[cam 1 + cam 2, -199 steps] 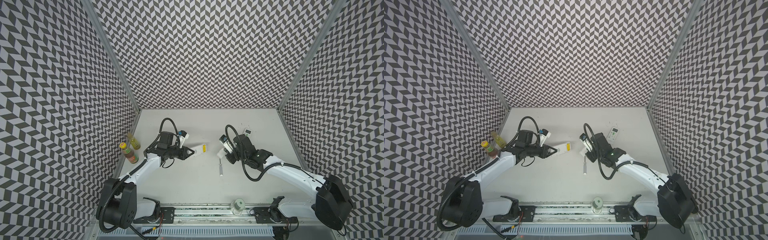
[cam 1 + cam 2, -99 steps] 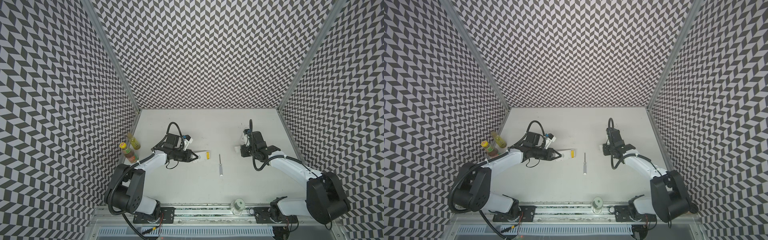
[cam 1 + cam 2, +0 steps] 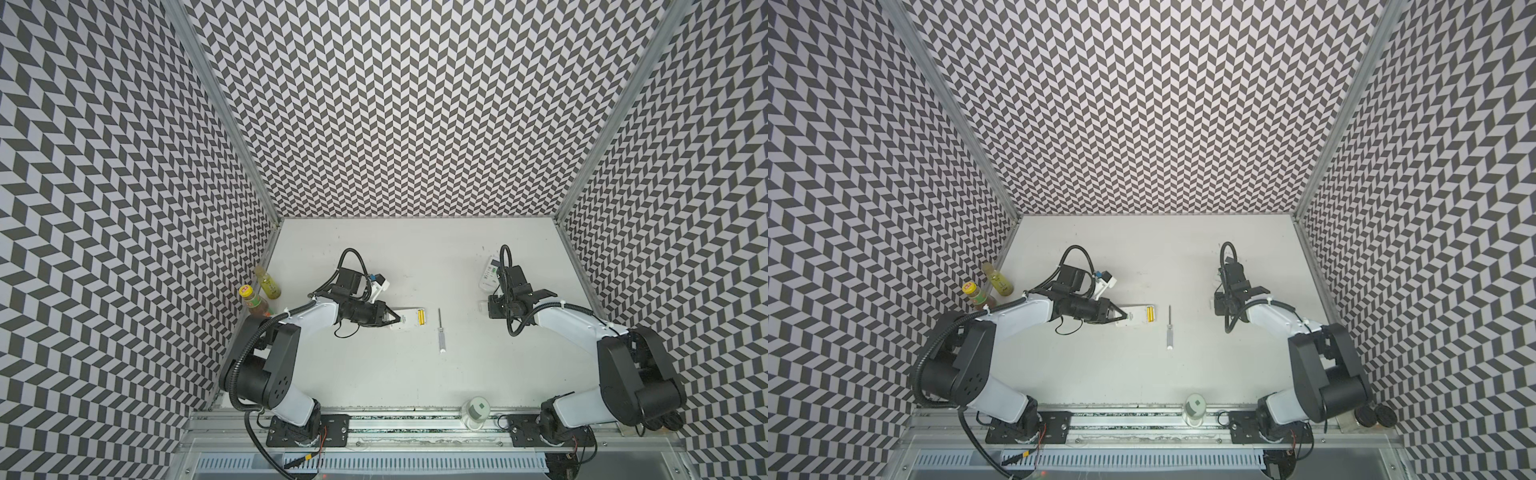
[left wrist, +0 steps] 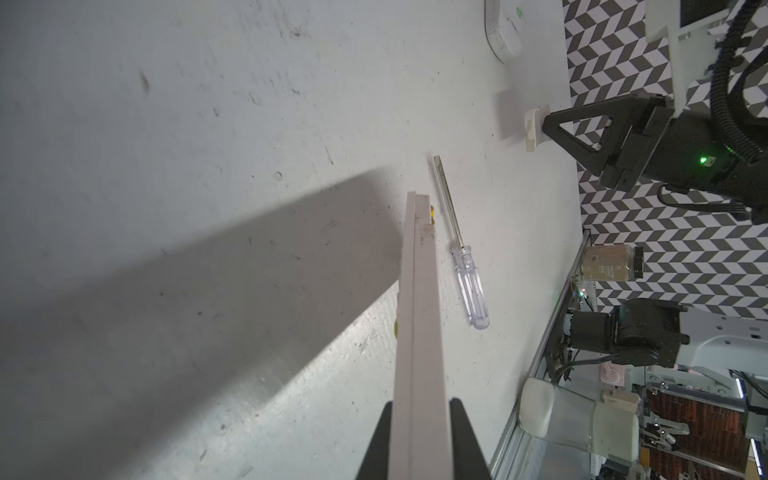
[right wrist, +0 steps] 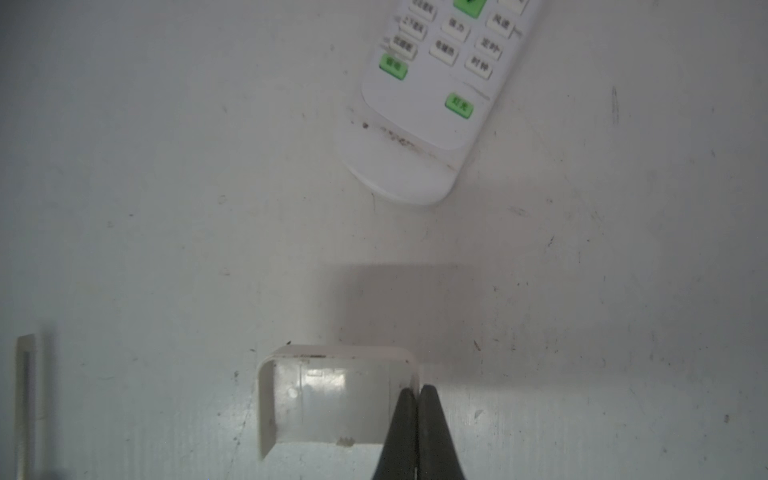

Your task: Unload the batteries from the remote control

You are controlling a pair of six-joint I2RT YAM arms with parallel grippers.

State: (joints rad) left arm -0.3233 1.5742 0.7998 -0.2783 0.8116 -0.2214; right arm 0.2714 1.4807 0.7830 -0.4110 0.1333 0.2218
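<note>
The left gripper (image 3: 395, 330) clamps the opened remote (image 3: 409, 322), the right gripper (image 5: 417, 392) pinches its cover (image 5: 332, 399); next probably means releasing that and extracting the batteries (image 3: 421, 328).

Walls: back wall (image 3: 415, 124), left wall (image 3: 104, 208) and right wall (image 3: 685, 208), all covered in a black-and-white chevron pattern.
Corner posts: bare grey metal posts (image 3: 224, 112) where the walls meet.
Tabletop: flat matt white tabletop (image 3: 415, 249), scuffed and speckled with small dark marks in the wrist views.
Front edge: metal rail (image 3: 415, 432), with a slotted white grille (image 3: 374, 467) below it.
Light: even, from above; shadows soft and short.
</note>
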